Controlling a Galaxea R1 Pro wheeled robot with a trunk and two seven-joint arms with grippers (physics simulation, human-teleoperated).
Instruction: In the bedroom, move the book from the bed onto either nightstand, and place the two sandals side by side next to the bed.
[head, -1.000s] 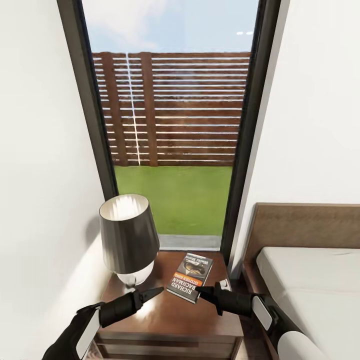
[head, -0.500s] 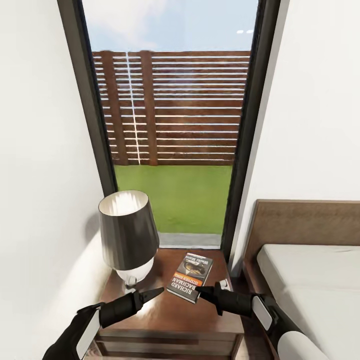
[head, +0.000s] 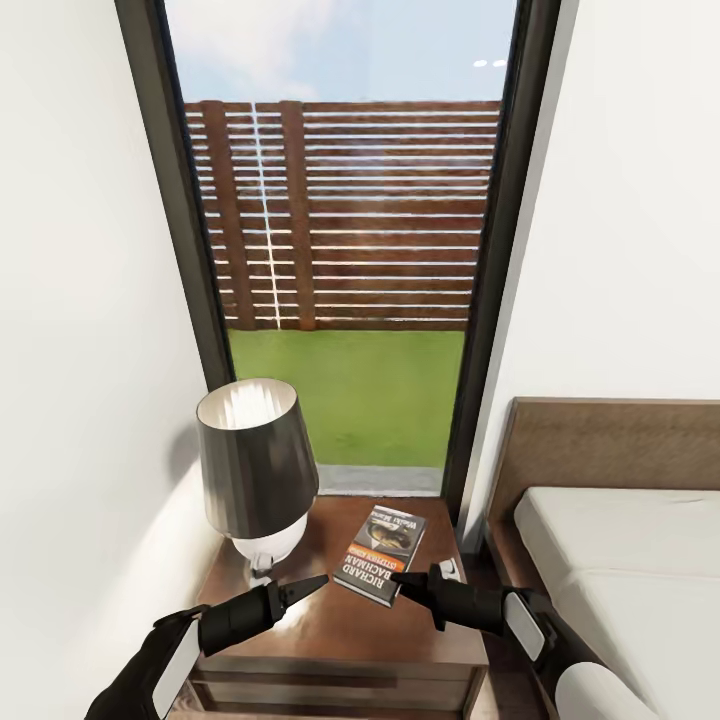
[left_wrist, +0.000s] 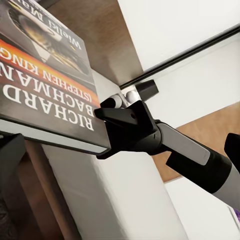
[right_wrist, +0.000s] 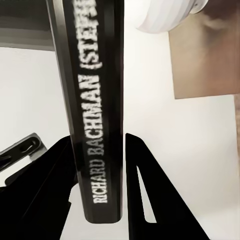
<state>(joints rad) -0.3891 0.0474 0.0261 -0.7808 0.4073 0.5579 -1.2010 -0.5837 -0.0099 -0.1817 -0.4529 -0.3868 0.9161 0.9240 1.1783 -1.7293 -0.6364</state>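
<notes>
A: Where is the book (head: 381, 555)?

B: Held in the air by the right gripper, in front of the glossy top of the nightstand (head: 330, 630), cover up, white author lettering and orange band showing. From the centre of the head view it lies at about 6 o'clock.

A: And the right gripper (head: 405, 585)?

B: At the book's near right corner. In the right wrist view the spine stands between the two dark fingers (right_wrist: 142, 195), which bracket it closely. One finger seems to leave a thin gap, but they hold it.

A: The left gripper (head: 312, 583)?

B: Hovering over the nightstand top at roughly 9 o'clock from the book, a little apart from its left edge, holding nothing. Its fingers are wide apart, jaws open.

A: What else stands there?

B: A lamp (head: 255, 475) with a dark shade, at 10 o'clock from the book, on the nightstand's left rear. The bed (head: 620, 560) lies at 3 o'clock, pale mattress against a brown headboard. Behind the nightstand, at 12 o'clock, a tall window (head: 340, 250) shows grass and a slatted fence.
</notes>
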